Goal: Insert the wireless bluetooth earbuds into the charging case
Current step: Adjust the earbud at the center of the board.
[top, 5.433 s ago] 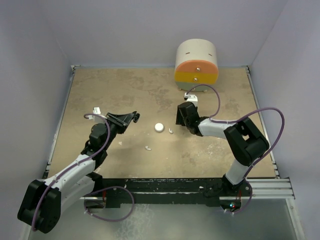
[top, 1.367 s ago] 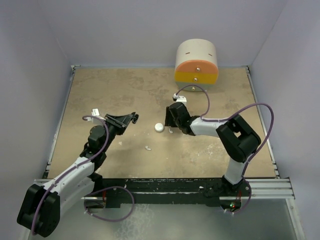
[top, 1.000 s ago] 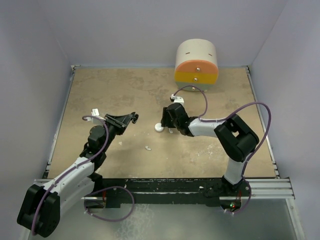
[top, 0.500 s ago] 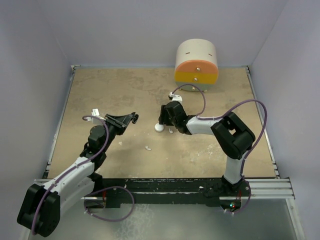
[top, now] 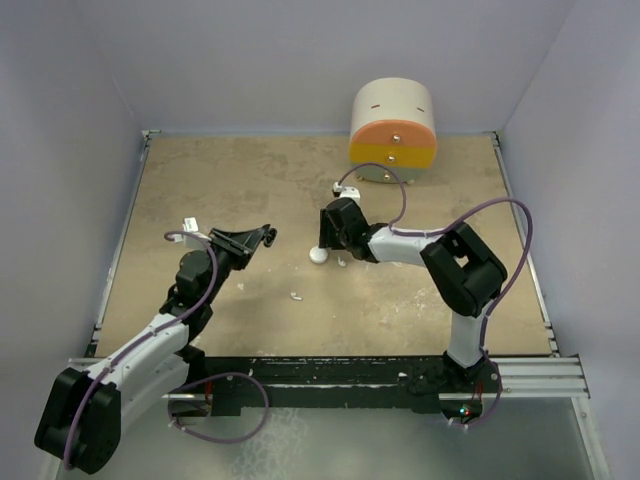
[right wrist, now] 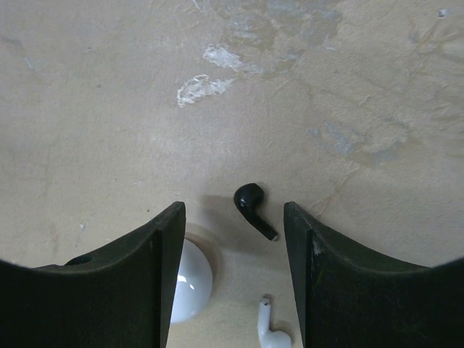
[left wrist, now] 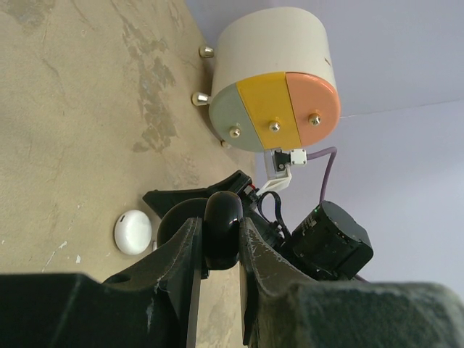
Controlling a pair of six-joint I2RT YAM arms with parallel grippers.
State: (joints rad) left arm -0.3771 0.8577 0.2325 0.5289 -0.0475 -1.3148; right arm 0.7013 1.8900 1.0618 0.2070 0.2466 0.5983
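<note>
A black earbud [right wrist: 252,205] lies on the tan table [top: 220,180], in the centre of the right wrist view, its bulb toward the upper left and its short stem pointing to the lower right. It sits in the gap between the two fingers of the right pincer [right wrist: 233,209], nearer the right-hand finger and touching neither. The right pincer is spread and holds nothing. A white earbud [right wrist: 272,330] lies at the bottom edge of the same view, below the black one and apart from it. A white disc [right wrist: 193,283] rests just left of it, partly hidden behind the left-hand finger. In the top view a second white earbud [top: 297,296] lies alone below the disc, between the two arms. The left pincer [left wrist: 220,226] is raised at the left of the top view, well apart from these parts. Its fingers are pressed together on a glossy black rounded piece [left wrist: 223,212]; whether this is an earbud cannot be determined. A cream round box [top: 393,125] with orange, yellow and green fronts stands at the table's far edge.
</note>
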